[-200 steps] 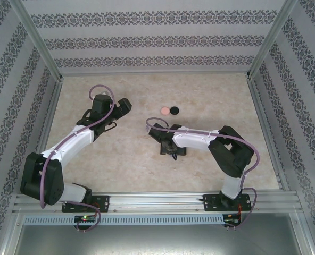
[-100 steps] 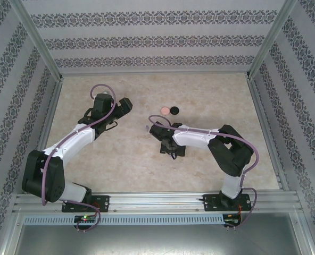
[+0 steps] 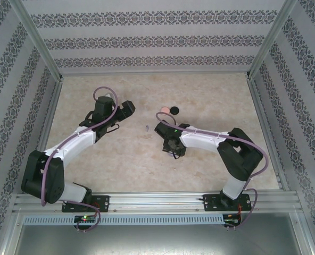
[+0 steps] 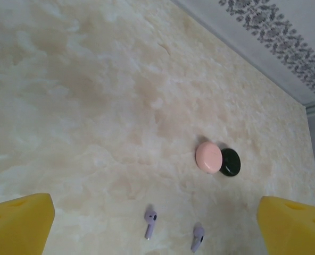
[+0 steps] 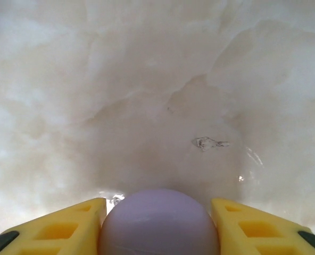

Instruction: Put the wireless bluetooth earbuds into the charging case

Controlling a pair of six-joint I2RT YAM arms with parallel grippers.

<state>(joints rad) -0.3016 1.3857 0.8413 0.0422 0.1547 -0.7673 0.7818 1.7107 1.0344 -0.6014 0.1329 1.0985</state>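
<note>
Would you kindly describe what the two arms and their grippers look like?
The left arm and right arm have white shells on black joints and bases, each with a lilac cable looping along it. The left gripper and right gripper carry yellow fingers, the right ones with moulded hollows.

I find open table before my left gripper; lilac earbuds lie near, pink case and black case beyond.

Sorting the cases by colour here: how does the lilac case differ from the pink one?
Colour: the lilac case is pale purple, the pink case salmon pink. Place: the lilac case sits between the right gripper's fingers, touching both; the pink case lies free on the table against a black case. Both are round and smooth.
</note>
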